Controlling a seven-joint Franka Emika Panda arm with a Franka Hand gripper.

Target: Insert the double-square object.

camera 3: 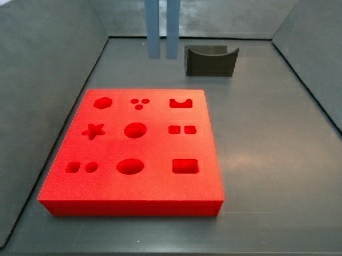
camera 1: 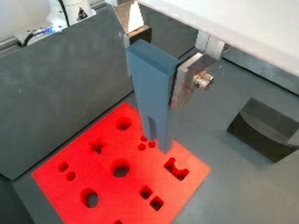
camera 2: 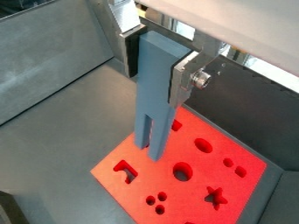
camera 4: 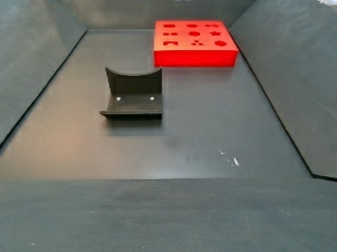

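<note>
My gripper (camera 1: 159, 63) is shut on the upper end of the double-square object (camera 1: 152, 101), a tall blue-grey block, and holds it upright; both also show in a wrist view, the gripper (camera 2: 160, 66) and the block (camera 2: 153, 105). Its two thin prongs (camera 3: 160, 28) point down and hang in the air above the red foam board (camera 1: 100, 179), near one edge of it. The board (camera 3: 134, 192) has several shaped holes and lies flat on the floor (camera 4: 195, 57). In both side views the gripper itself is out of view.
The fixture (camera 3: 210, 62), a dark L-shaped bracket, stands on the floor beyond the board's far edge; it also shows in a side view (camera 4: 132, 96) and a wrist view (camera 1: 268, 127). Dark grey walls (camera 1: 59, 87) enclose the floor.
</note>
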